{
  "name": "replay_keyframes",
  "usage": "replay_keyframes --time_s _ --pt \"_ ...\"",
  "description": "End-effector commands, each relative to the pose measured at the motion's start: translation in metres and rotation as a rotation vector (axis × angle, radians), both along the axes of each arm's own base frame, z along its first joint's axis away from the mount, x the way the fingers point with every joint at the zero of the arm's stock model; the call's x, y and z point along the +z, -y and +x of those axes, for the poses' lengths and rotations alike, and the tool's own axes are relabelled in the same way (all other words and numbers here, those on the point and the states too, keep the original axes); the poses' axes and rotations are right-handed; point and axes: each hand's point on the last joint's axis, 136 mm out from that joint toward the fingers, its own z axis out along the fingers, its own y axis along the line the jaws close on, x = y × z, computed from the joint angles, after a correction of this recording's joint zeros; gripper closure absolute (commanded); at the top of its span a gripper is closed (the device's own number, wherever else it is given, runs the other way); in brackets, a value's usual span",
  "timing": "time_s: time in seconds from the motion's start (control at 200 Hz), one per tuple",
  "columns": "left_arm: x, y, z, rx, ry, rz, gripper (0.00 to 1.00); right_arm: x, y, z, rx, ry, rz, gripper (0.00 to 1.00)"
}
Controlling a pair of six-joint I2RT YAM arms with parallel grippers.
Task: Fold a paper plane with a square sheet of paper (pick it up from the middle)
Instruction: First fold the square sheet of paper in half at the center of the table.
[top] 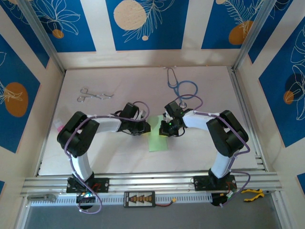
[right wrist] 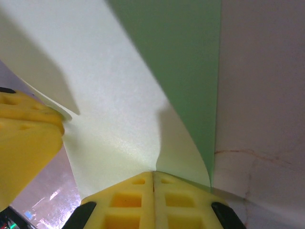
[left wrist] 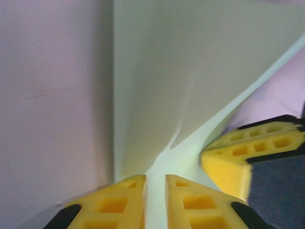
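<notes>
Top external view: at the near edge of the white table point(top: 200, 152), two white-and-black arms reach inward and meet at the middle. Between them lies the square sheet of pale green paper point(top: 157, 142). Its near part rests flat on the table. Its far end sits between the left gripper point(top: 144, 128) and the right gripper point(top: 166, 130), which stand just beside each other.

In the left wrist view, the left gripper point(left wrist: 155, 183) has its yellow fingers drawn narrow, close to the sheet point(left wrist: 190, 71). The sheet lifts and curves away beyond them.

In the right wrist view, the right gripper point(right wrist: 153, 179) has its yellow fingers pressed together on a buckled edge of the sheet point(right wrist: 119, 119).

Farther back, well apart from the paper, silver metal forceps point(top: 94, 95) lie on the left and a blue looped stethoscope point(top: 187, 89) on the right.
</notes>
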Motion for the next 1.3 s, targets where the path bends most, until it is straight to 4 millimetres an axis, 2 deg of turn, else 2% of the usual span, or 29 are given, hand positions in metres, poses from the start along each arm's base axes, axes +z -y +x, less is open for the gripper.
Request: replay_keyframes --time_s 0.0,0.115,0.3,0.48,0.575,0.755,0.86,1.1,1.296 --pt "0.024 0.009 0.01 -0.035 0.029 -0.041 0.82 -0.035 0.031 -0.034 0.01 -0.137 -0.164 1.0" --pt "0.017 0.012 0.017 -0.041 0.023 -0.029 0.82 -0.036 0.031 -0.034 0.009 -0.139 -0.163 1.0" --pt "-0.008 0.003 0.021 -0.012 -0.013 0.005 0.83 -0.037 0.032 -0.035 0.011 -0.144 -0.165 1.0" --pt "-0.022 -0.005 0.023 0.01 -0.039 0.047 0.83 -0.038 0.032 -0.036 0.012 -0.147 -0.165 1.0" --pt "-0.02 -0.004 0.026 0.014 -0.043 0.047 0.83 -0.037 0.032 -0.036 0.018 -0.145 -0.167 1.0" --pt "0.003 0.006 0.037 -0.006 -0.004 0.006 0.82 -0.037 0.031 -0.035 0.022 -0.14 -0.167 1.0" --pt "0.009 0.008 0.044 -0.012 0.011 -0.01 0.82 -0.037 0.031 -0.035 0.022 -0.145 -0.164 1.0" --pt "-0.007 0.003 0.048 -0.01 -0.022 0.005 0.82 -0.037 0.03 -0.036 0.025 -0.148 -0.163 1.0" --pt "-0.027 -0.011 0.053 0.014 -0.044 0.059 0.83 -0.037 0.031 -0.037 0.027 -0.151 -0.168 1.0"
